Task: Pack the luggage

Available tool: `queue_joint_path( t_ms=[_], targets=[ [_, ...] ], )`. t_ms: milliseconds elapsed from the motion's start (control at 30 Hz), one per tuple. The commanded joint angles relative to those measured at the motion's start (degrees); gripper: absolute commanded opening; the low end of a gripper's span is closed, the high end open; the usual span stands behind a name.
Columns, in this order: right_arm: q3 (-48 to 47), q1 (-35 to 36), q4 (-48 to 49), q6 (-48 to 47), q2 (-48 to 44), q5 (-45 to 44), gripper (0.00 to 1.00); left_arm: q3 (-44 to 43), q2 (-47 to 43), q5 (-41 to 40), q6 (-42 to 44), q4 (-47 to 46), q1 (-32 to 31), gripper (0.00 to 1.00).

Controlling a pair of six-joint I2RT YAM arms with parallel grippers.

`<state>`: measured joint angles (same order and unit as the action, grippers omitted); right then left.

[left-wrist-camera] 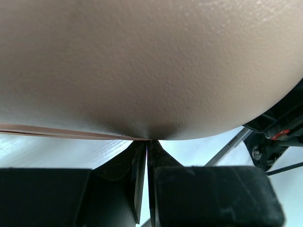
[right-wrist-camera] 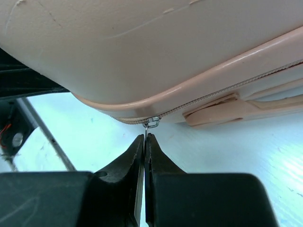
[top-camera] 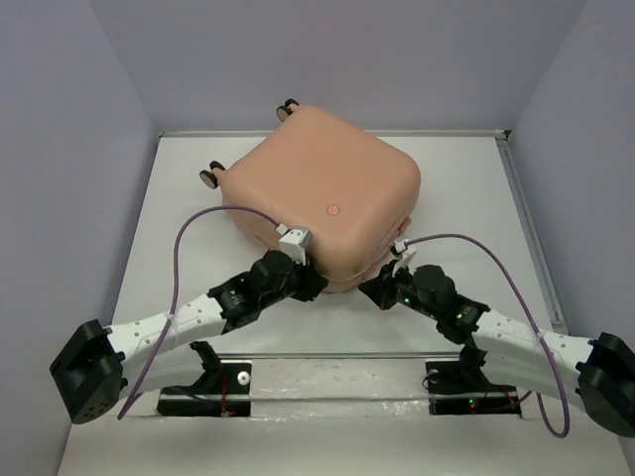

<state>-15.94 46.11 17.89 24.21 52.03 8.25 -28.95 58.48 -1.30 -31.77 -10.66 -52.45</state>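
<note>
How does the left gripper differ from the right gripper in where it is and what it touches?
The left gripper meets the luggage at its near corner, on plain shell; the right gripper is further right, at the near-right edge. The right gripper pinches the zipper pull; nothing shows between the left gripper's tips. Both have closed jaws.

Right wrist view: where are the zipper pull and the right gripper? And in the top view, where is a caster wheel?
zipper pull (right-wrist-camera: 152,122), right wrist view, on its metal slider.
right gripper (right-wrist-camera: 144,138), right wrist view, midway between its closed fingertips.
caster wheel (top-camera: 209,178), top external view, on the left wheel's dark tread.
</note>
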Motion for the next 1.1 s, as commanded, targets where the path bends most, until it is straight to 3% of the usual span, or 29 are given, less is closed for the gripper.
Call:
queue_joint_path(
  t_ms=[0,133,200,333,500,533,567,667,700,733,800,900,1067],
  targets=[
    [-1.98,14.84,-9.28,4.97,0.52,1.78,0.07,-8.21,2.68,-12.76,3.03,-14.83,2.88,0.19],
    [-10.66,26.27,-6.91,4.89,10.87,-6.03,0.07,-12.34,7.17,-11.18,3.56,-15.45,2.96,0.19],
    [-17.15,31.56,-5.07,4.71,18.06,-14.18,0.07,-14.98,9.88,-10.48,4.08,-15.71,3.05,0.19],
    [-21.50,34.31,4.74,6.20,24.59,-22.47,0.07,-18.94,13.50,-9.43,4.52,-15.71,3.31,0.18],
    [-15.09,34.31,19.28,11.03,26.45,-36.18,0.07,-20.09,14.65,-6.18,2.77,-15.45,5.59,0.21],
    [-14.47,34.31,19.55,11.30,26.37,-37.59,0.07,-19.92,14.39,-5.74,2.50,-15.19,6.04,0.25],
    [-13.77,34.31,19.73,12.26,25.76,-39.43,0.07,-19.83,13.25,-5.21,1.98,-13.88,7.08,0.40],
    [-11.49,33.09,19.55,13.14,24.00,-38.40,0.07,-18.87,9.83,-2.06,0.57,-11.41,10.33,0.72],
    [-11.22,32.56,19.46,13.23,23.65,-38.14,0.07,-18.34,6.85,-0.56,-1.17,-9.67,14.09,0.87],
    [-11.04,32.55,19.12,12.97,23.47,-37.61,0.07,-18.16,5.52,0.85,-2.32,-8.60,16.47,0.92],
    [-11.04,32.03,18.41,12.27,23.29,-37.08,0.07,-18.51,2.01,6.28,-4.17,-6.06,21.75,0.97],
    [-10.95,31.24,17.71,11.56,22.59,-36.12,0.07,-21.84,0.67,7.72,-4.62,1.57,31.59,0.99],
    [-10.16,30.71,15.95,10.77,20.48,-35.58,0.07,-29.14,7.41,12.09,-5.40,4.77,46.61,0.99]
  ],
)
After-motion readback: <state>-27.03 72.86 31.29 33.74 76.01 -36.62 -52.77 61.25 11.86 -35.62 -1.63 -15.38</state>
